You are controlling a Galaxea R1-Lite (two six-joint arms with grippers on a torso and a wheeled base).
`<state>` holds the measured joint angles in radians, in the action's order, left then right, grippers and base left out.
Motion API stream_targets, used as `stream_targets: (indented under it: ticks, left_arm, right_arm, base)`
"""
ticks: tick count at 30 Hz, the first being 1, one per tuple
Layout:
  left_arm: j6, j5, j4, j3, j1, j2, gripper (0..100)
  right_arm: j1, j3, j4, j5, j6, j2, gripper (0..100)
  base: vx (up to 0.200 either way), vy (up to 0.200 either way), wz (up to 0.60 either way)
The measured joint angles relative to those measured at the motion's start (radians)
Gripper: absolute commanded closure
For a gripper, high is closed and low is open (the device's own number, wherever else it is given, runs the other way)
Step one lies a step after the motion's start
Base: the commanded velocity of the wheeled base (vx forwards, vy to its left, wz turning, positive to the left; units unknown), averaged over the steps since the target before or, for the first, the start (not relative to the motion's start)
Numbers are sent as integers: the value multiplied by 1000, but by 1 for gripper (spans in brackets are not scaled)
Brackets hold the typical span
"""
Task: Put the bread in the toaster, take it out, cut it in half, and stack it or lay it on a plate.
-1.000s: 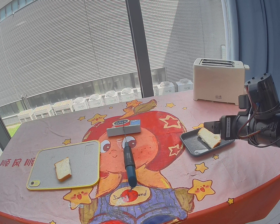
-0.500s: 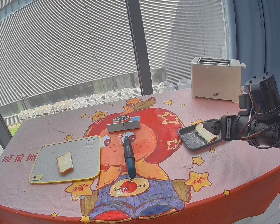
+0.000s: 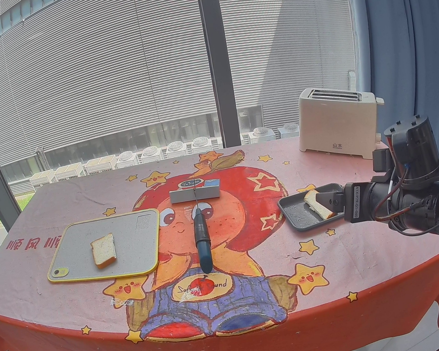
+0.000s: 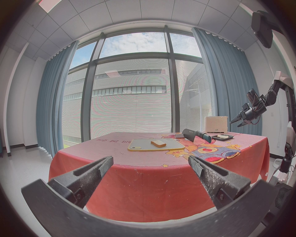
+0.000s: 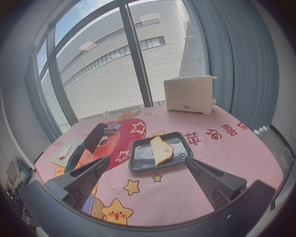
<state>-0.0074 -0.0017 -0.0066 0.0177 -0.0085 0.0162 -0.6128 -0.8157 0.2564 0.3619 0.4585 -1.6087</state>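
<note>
Hovering at the right edge of the tray (image 5: pixel 140 158) with fingers (image 5: pixel 86 173) spread, the right gripper (image 3: pixel 327 202) leaves one bread half (image 5: pixel 161 150) lying free on it, while the other half (image 3: pixel 103 250) waits on the left board (image 3: pixel 130 238), probably for the left gripper (image 4: pixel 150 161), also spread wide.

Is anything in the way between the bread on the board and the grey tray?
Yes: the blue-handled knife lies between the half slice of bread on the grey, yellow-rimmed cutting board and the dark grey tray.
</note>
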Motion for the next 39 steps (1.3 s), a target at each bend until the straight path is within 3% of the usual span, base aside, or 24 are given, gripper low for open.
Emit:
stream_targets:
  ticks: [16,29,39]
  left_arm:
    - [-1,0,0,0,-1,0,0]
    - [7,0,-1,0,-1,0,0]
    - [7,0,0,0,-1,0,0]
  right_arm:
    - [1,48,120,13,-43,-5,0]
    - [10,66,122,66,-84,30,0]
    - [9,112,122,123,-157,134,0]
  base:
    - [0,200,0]
    - [0,0,0]
    - [0,0,0]
